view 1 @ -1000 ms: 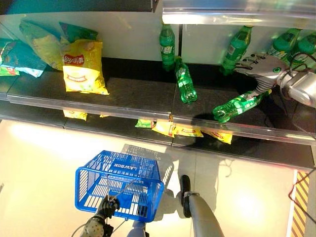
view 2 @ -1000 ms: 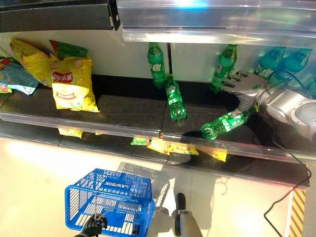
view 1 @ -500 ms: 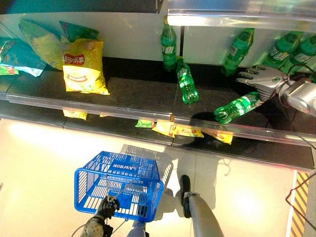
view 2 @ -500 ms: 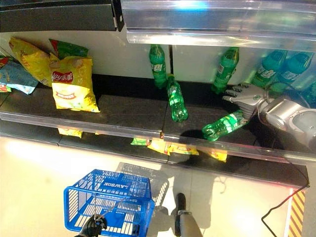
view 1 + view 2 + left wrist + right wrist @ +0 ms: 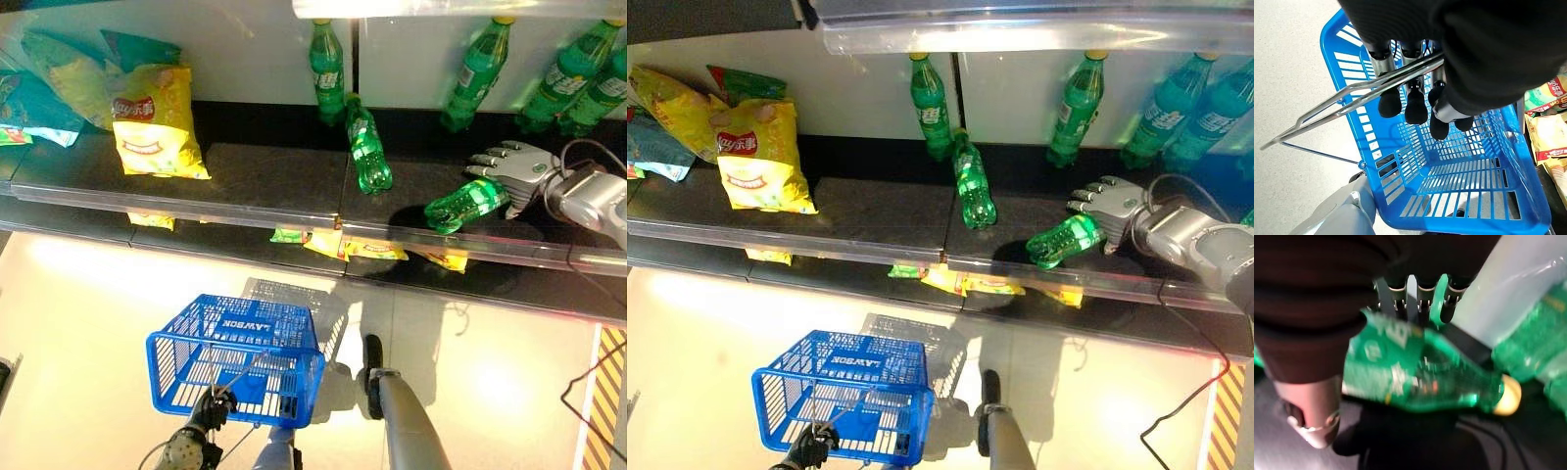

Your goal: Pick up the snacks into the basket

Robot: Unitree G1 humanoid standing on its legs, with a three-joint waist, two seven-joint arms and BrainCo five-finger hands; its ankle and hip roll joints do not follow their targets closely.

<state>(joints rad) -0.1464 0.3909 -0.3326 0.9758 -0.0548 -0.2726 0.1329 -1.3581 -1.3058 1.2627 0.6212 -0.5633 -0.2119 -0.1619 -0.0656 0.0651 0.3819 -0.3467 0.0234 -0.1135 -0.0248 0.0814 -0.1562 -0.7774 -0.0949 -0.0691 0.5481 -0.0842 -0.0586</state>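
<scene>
Bottles (image 5: pixel 327 64) stand along the shelf's (image 5: pixel 245 176) back wall, one (image 5: pixel 366 152) toppled, with a yellow snack bag (image 5: pixel 152 122) far left. Right robot hand (image 5: pixel 517 168) is open beside a lying green bottle (image 5: pixel 464 204), its long axis along the shelf front, one end toward the hand; it sat higher a second ago. Left robot hand (image 5: pixel 1415 100) stays curled round the blue basket's (image 5: pixel 235 357) handle (image 5: pixel 1347 107) over the floor
</scene>
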